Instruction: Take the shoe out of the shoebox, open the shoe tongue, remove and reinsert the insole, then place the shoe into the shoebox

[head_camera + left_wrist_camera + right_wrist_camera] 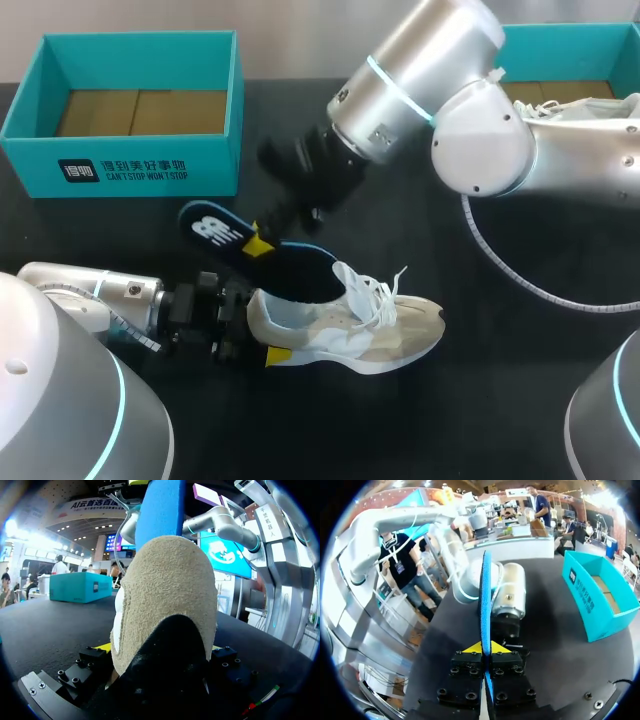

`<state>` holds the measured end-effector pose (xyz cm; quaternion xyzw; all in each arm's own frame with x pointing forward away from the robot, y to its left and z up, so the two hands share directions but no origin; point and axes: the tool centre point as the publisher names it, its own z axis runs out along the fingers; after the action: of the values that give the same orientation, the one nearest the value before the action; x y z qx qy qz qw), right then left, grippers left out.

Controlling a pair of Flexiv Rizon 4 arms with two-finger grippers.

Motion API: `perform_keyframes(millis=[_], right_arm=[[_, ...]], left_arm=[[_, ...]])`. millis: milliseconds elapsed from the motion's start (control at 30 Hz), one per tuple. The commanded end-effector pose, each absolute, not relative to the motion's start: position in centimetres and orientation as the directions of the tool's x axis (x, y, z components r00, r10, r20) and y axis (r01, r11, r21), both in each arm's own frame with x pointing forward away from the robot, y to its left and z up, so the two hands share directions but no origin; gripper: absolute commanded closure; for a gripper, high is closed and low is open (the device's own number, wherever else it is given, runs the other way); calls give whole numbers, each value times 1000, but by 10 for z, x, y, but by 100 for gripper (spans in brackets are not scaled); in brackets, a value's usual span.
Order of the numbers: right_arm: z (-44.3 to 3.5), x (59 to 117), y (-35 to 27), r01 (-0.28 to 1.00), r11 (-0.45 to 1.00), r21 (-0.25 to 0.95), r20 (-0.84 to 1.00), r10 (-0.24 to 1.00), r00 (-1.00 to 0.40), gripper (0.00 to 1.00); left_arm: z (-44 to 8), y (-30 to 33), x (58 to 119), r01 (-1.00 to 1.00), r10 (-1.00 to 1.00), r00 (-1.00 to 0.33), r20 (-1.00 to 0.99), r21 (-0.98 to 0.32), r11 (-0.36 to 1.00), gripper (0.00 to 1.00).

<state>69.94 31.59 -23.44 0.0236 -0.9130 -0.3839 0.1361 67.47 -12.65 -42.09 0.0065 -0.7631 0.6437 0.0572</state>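
Head view: right gripper (pixel 262 243) pinches white-logoed insole (pixel 222 233), left gripper (pixel 258 325) clamps shoe (pixel 375 328)

Black lettering and a small logo on the box (pixel 215 165) front; a white logo on the insole (pixel 214 232)

Left pincer (pixel 256 326) low, right pincer (pixel 261 241) above, both clamped.
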Motion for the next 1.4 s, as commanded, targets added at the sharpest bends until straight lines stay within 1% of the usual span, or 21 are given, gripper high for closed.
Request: perform_keyframes(millis=[33,100,200,233,267,767,833,1033,1133,1167,1200,1400], right_arm=[[-208,690,306,57,671,739,187,-124,-974,100],[-192,689,304,43,631,775,164,-134,-977,100],[-172,689,305,35,612,790,155,-145,-977,100],[-164,690,304,45,598,800,157,-136,-978,100],[-155,690,302,81,586,807,162,-87,-983,100],[-155,690,302,81,586,807,162,-87,-983,100],[-140,692,289,103,556,825,154,-47,-987,100],[-93,690,250,125,500,857,140,9,-990,100],[-71,688,230,204,429,880,196,63,-979,100],[-62,687,221,227,368,902,216,71,-974,100],[-53,685,213,219,348,912,207,72,-976,100],[-53,685,213,219,348,912,207,72,-976,100]], left_arm=[[-425,-128,676,-84,61,-994,95,-982,172,100],[-425,-128,676,-84,61,-994,95,-982,172,100],[-425,-128,676,-84,61,-994,95,-982,172,100],[-425,-128,676,-84,61,-994,95,-982,172,100],[-425,-128,676,-84,61,-994,95,-982,172,100],[-425,-128,676,-84,61,-994,95,-982,172,100],[-425,-128,676,-84,61,-994,95,-982,172,100],[-425,-128,676,-84,61,-994,95,-982,172,100],[-425,-128,676,-84,61,-994,95,-982,172,100],[-425,-128,676,-84,61,-994,95,-982,172,100],[-425,-128,676,-84,61,-994,95,-982,172,100],[-425,-128,676,-84,61,-994,95,-982,172,100]])
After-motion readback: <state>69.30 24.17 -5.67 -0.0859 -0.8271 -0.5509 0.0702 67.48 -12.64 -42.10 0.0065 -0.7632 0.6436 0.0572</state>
